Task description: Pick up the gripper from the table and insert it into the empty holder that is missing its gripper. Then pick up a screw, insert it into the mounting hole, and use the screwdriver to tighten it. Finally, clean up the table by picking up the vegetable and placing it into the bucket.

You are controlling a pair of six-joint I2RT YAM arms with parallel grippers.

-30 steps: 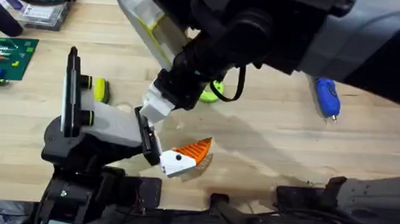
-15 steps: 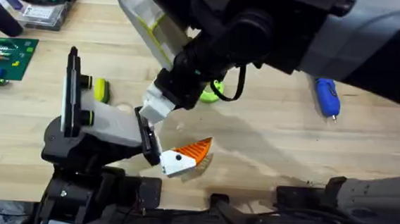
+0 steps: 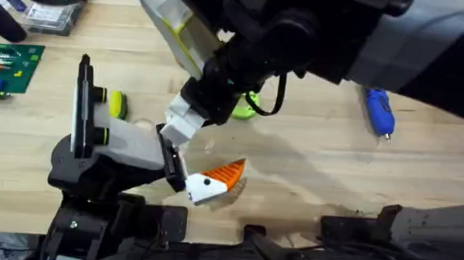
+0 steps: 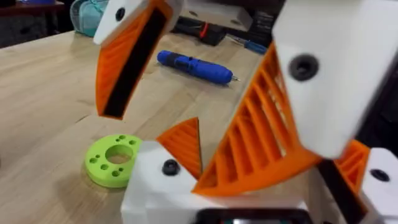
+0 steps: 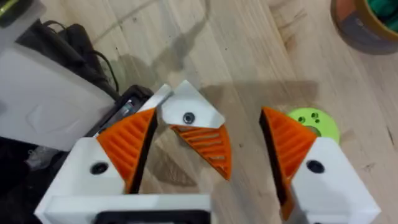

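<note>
right gripper (image 5: 208, 165) jaws wide open — the gripper (image 5: 198, 134) lies between them, near one finger, ungrasped | the holder (image 3: 120, 151) just beside, touching that piece | left gripper (image 4: 205, 99) open, empty — green ring (image 4: 112, 160) past its jaws | the screwdriver (image 3: 379, 112) well beyond on table (image 3: 312, 152)

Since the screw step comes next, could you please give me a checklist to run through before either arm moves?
1. Right gripper open, with the finger piece between its fingers: ok.
2. Finger piece at the end of the holder: ok.
3. Finger piece fully seated in the holder: cannot tell.
4. Screwdriver lying free on the table, nothing against it: ok.
5. Screw located for pickup: cannot tell.
</note>
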